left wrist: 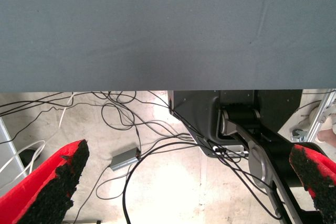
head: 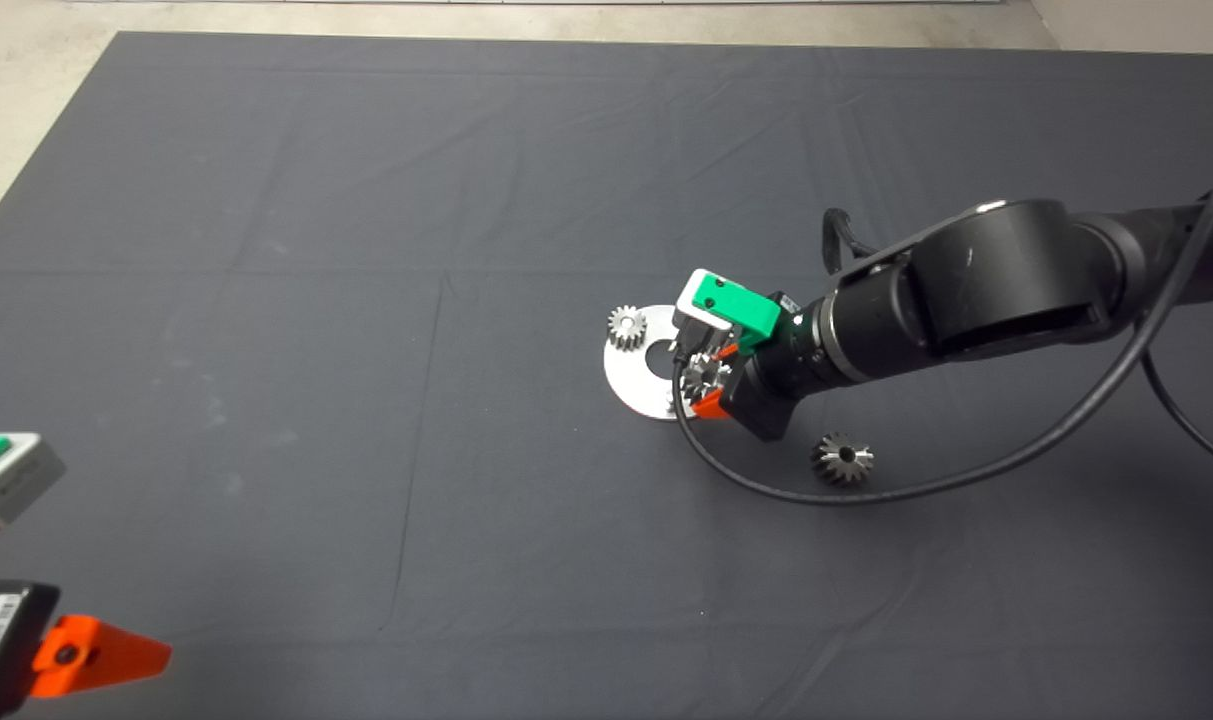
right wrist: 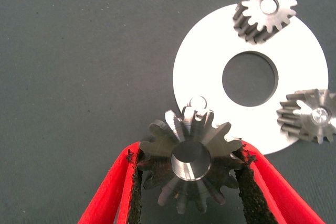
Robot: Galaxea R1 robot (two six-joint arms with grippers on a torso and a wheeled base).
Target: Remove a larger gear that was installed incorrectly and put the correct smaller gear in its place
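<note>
My right gripper (right wrist: 189,156) is shut on the smaller gear (right wrist: 173,140), a dark grey steel gear with glints and a bright hub hole. It holds the gear over the near rim of a silver disc plate (right wrist: 210,61). A small bare peg (right wrist: 198,102) shows on the plate just beyond the gear. In the head view the gear (head: 699,376) sits between the red fingers. The larger gear (head: 843,459), blackish with stubby teeth, lies on the mat beside the right wrist. My left gripper (left wrist: 189,150) stays parked at the mat's lower left edge, open and empty.
Two small bright silver gears (right wrist: 265,9) (right wrist: 310,115) sit on the plate's rim, around its round centre hole. A black cable (head: 966,480) loops from the right arm across the mat past the larger gear. Floor cables show below the mat edge in the left wrist view.
</note>
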